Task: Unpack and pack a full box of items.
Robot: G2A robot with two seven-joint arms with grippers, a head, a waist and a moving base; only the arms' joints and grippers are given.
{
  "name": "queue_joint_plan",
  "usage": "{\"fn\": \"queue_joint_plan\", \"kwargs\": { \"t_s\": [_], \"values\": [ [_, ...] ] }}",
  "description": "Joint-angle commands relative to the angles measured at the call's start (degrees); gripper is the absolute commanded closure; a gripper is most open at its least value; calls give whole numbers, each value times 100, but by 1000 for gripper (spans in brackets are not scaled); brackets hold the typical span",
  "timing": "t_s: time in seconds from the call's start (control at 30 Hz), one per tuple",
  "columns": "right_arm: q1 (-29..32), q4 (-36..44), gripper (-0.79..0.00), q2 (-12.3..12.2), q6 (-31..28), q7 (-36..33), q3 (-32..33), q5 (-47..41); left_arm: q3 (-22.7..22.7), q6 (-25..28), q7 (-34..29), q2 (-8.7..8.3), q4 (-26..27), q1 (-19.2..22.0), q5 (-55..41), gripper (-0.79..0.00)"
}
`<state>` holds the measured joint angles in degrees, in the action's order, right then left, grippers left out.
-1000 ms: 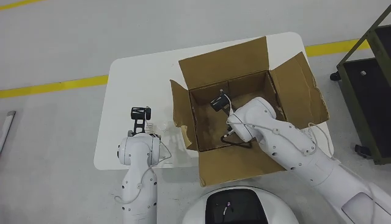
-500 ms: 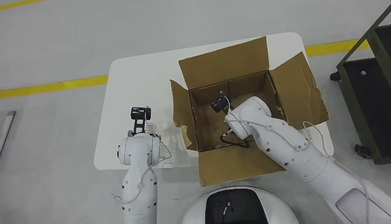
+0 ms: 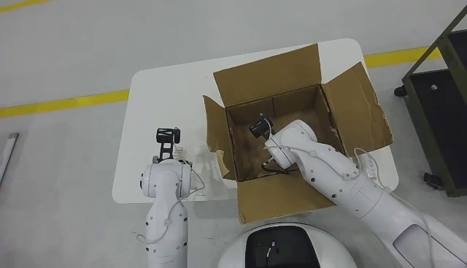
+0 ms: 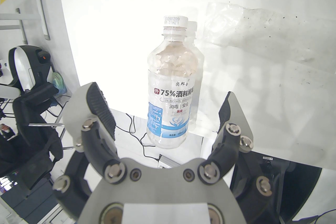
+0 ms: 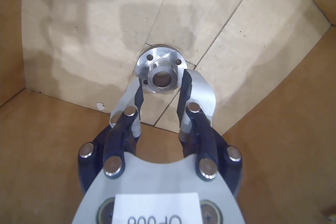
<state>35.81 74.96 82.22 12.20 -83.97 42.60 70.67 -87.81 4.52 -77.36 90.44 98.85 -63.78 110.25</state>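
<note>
Box at the table's 3 o'clock; inside, my right gripper is closing on the metal flange, I judge for lifting out; left gripper, jaws wide, fronts a standing bottle at 9 o'clock

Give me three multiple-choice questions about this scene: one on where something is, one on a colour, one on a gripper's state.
1. Where is the metal flange? A on the table, B inside the cardboard box, C on a shelf.
2. The bottle has a cap that is: A white, B red, C blue.
3. The left gripper is: A shut on the bottle, B open, C shut empty.
Answers: B, cardboard walls surround it; A, the cap shows white; B, its fingers stand apart, clear of the bottle.
</note>
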Motion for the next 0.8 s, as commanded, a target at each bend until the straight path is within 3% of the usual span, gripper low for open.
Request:
{"fn": "queue_joint_plan", "kwargs": {
  "t_s": [0.0,0.77],
  "values": [
    [-13,-51,-329,22,-8,15,-9,5,0,0,0,0,0,0,0,-785],
    [-147,-642,-308,292,-58,194,-18,42,0,0,0,0,0,0,0,-785]
  ]
}}
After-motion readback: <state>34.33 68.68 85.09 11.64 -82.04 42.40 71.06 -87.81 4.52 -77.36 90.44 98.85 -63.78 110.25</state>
